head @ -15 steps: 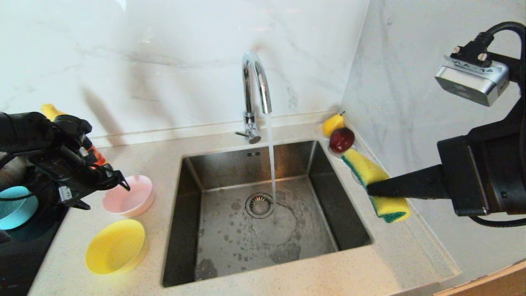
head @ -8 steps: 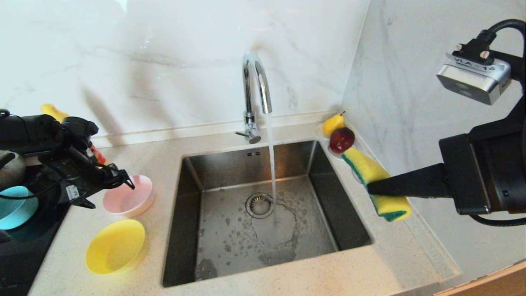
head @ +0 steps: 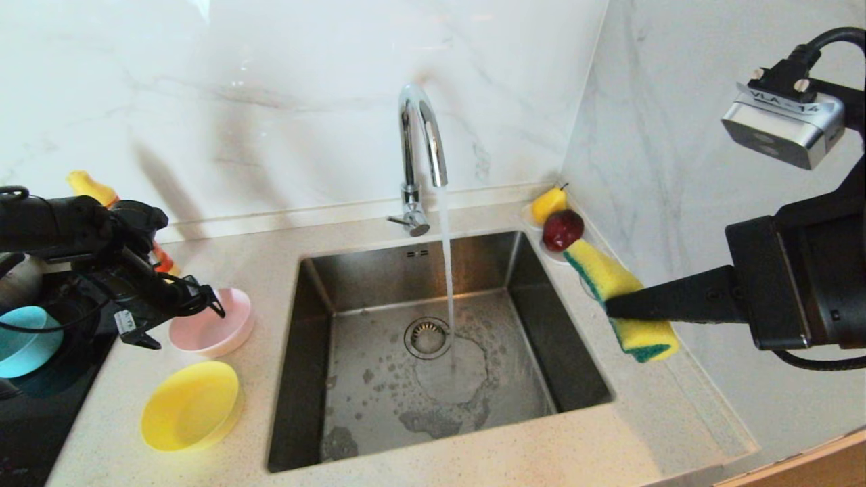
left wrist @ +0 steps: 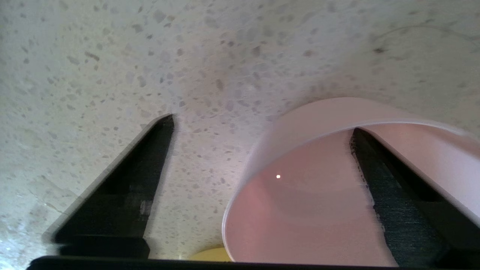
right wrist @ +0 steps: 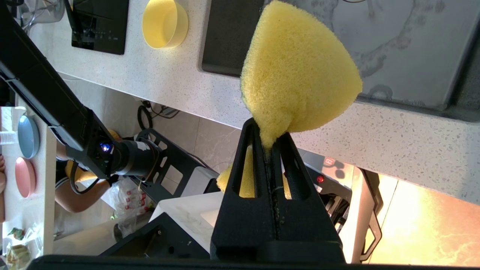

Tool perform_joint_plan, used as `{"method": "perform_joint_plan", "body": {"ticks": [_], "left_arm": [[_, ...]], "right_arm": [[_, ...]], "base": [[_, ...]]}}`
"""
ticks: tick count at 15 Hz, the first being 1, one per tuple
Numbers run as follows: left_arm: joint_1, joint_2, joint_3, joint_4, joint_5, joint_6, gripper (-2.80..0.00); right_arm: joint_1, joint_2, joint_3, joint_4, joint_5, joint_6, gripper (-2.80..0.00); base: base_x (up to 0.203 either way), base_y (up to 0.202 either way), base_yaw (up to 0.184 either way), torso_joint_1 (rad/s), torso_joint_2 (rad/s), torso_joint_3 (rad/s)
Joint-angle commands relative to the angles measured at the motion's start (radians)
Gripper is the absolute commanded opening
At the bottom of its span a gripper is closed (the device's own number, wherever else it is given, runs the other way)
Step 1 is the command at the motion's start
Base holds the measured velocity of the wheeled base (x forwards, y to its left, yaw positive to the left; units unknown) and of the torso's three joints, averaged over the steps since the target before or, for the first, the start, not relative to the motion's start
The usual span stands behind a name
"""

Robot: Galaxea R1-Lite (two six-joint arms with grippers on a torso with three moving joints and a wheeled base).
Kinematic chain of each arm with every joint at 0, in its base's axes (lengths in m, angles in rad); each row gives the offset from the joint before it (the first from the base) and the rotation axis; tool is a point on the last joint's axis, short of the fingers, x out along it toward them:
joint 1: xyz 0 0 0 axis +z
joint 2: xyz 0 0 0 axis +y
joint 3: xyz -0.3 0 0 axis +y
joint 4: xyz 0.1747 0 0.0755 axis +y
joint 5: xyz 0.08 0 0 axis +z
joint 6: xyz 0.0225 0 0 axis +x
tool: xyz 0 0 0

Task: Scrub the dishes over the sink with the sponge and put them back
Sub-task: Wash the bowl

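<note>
Straddling the pink bowl's (left wrist: 300, 210) near wall, the left gripper (left wrist: 262, 150) has its fingers spread wide, one inside, one outside over the desk (head: 406, 467). The right gripper (right wrist: 270, 144) pinches the sponge (head: 619, 297) tight beside the sink (head: 582, 379), where the tap (head: 419, 135) runs. Closing on so thin a rim, I judge, could tip or skid the light bowl toward the yellow bowl (head: 191, 406); the blue bowl (head: 24, 341) sits further left.

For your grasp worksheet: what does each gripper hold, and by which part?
Right gripper pinches the sponge across its middle. Left gripper holds nothing, open astride the pink bowl's rim.
</note>
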Motion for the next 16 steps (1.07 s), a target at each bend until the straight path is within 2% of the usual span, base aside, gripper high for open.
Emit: {"method": "perform_joint_plan", "body": {"ticks": [1, 9, 16], "left_arm": [[0.001, 0.009, 0.006, 0.005, 0.000, -0.002, -2.80], [0.003, 0.007, -0.006, 0.005, 0.004, -0.005, -2.80], [0.089, 0.002, -0.102, 0.037, 0.005, -0.014, -2.80]], "right_arm": [[0.001, -0.001, -0.001, 0.003, 0.000, 0.003, -2.80], [0.001, -0.009, 0.004, 0.003, 0.000, 0.006, -2.80], [0.001, -0.015, 0.008, 0.004, -0.001, 0.007, -2.80]], "base": [[0.000, 0.000, 0.000, 0.000, 0.00, 0.000], [0.000, 0.000, 0.000, 0.000, 0.00, 0.000], [0.000, 0.000, 0.000, 0.000, 0.00, 0.000]]}}
